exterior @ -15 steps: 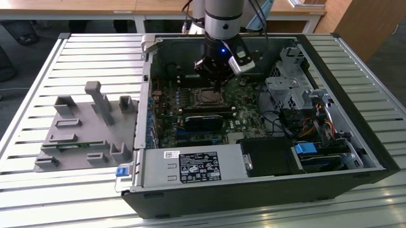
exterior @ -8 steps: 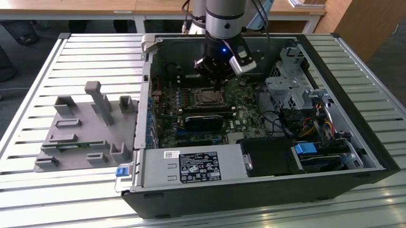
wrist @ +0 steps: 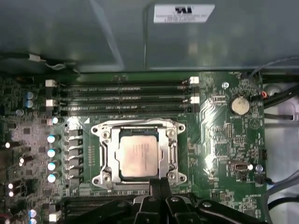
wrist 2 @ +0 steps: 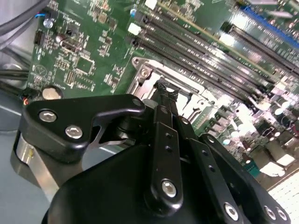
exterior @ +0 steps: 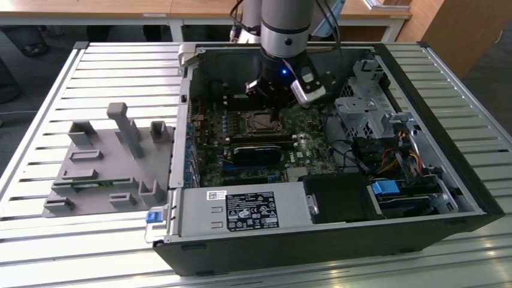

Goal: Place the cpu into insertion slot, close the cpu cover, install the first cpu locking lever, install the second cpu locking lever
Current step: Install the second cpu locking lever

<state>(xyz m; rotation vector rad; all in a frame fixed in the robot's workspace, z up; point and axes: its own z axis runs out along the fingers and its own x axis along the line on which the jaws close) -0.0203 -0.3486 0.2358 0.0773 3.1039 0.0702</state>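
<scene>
Black gripper (wrist: 159,184) fingers pressed together, empty, at the near edge of the insertion slot (wrist: 138,154); beyond, the silvery-tan cpu (wrist: 137,157) lies flat inside, square, under the closed cpu cover (wrist: 169,148).

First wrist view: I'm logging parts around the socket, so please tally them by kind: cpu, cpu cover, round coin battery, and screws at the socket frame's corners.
cpu: 1
cpu cover: 1
coin battery: 1
corner screws: 4
Total: 7
</scene>
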